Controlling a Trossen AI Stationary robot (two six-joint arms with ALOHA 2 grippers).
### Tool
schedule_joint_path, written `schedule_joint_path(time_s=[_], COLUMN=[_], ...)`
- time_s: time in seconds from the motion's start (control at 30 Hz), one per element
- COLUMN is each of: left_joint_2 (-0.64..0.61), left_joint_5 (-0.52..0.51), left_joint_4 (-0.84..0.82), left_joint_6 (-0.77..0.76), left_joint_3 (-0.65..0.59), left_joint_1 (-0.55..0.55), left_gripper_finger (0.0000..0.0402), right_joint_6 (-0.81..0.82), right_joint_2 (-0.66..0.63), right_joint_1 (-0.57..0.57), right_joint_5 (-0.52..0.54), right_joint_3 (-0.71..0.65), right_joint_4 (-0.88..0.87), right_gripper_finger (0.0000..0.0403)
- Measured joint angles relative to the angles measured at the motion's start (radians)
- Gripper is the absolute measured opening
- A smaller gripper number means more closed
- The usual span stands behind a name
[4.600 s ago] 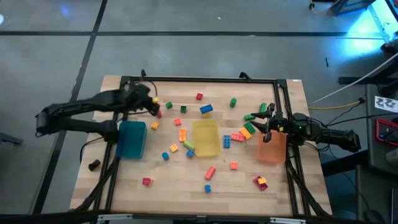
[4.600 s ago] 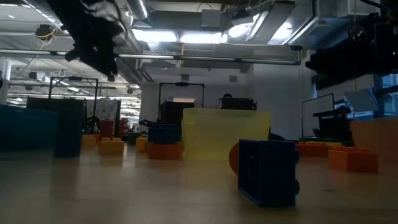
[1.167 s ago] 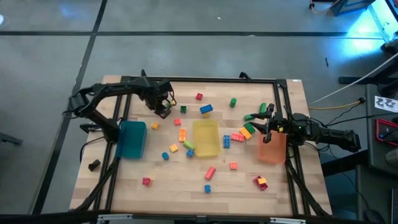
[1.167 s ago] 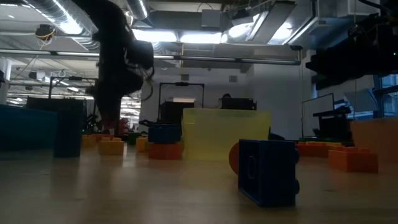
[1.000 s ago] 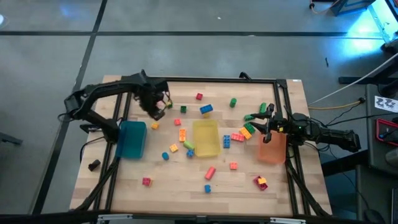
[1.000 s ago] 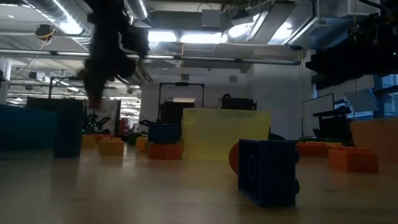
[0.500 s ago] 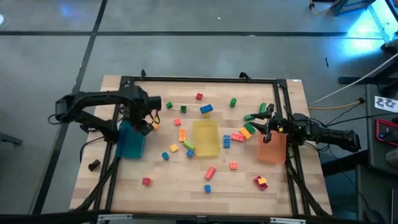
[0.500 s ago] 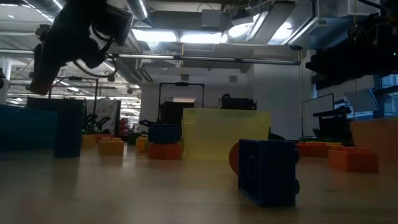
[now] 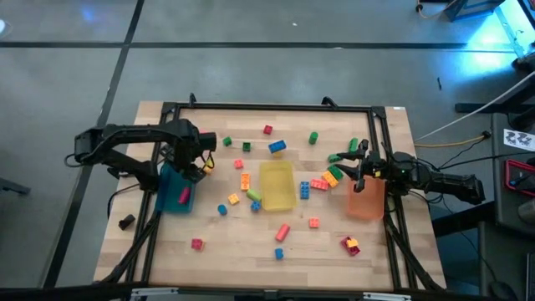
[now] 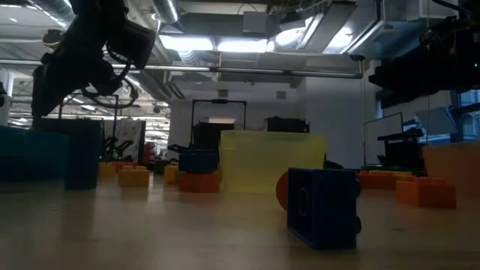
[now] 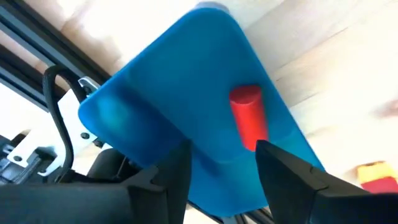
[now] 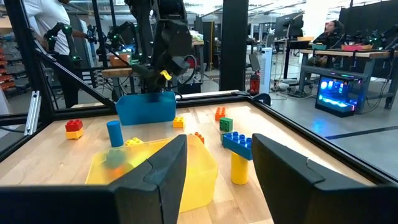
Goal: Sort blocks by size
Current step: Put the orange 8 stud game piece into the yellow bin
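Note:
My left gripper (image 9: 185, 171) hangs open over the far end of the blue bin (image 9: 171, 199), pointing steeply down. A red cylinder block (image 9: 183, 196) shows inside that bin, clear of the fingers; in the left wrist view the same red cylinder (image 11: 249, 118) sits beyond my left gripper (image 11: 224, 177). Other blocks lie loose on the table, such as a blue one (image 9: 277, 146) and a red one (image 9: 268, 130). My right gripper (image 9: 344, 155) waits level and open at the table's right, by the orange bin (image 9: 366, 201).
The yellow bin (image 9: 276, 186) stands mid-table with blocks around it. An orange block (image 9: 207, 167) lies just right of the blue bin. Black frame rails (image 9: 159, 226) run along the table's sides. More blocks lie near the front edge, among them a red one (image 9: 196, 244).
My left gripper has come from the far part of the table toward the near left, over the blue bin, and opened. The red cylinder block that it carried has dropped and now shows inside the blue bin.

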Motion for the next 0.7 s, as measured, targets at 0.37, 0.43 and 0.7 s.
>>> schedule_joint_path(time_s=[0.37,0.43,0.7], left_joint_2=[0.0,0.0,0.018], left_joint_5=[-0.212,-0.303,-0.372], left_joint_4=[0.253,0.382,0.619], left_joint_6=[0.457,0.574,1.047], left_joint_3=[0.084,0.063,0.004], left_joint_1=[0.09,0.098,0.172], left_gripper_finger=[0.0164,0.0164,0.0164], right_joint_6=[0.0,0.0,-0.001], right_joint_2=[0.0,0.0,0.0], right_joint_1=[0.0,0.0,0.0], right_joint_5=[0.0,0.0,0.0], right_joint_3=[0.0,0.0,0.0], right_joint_4=[0.006,0.006,-0.007], right_gripper_finger=[0.0182,0.0182,0.0182])
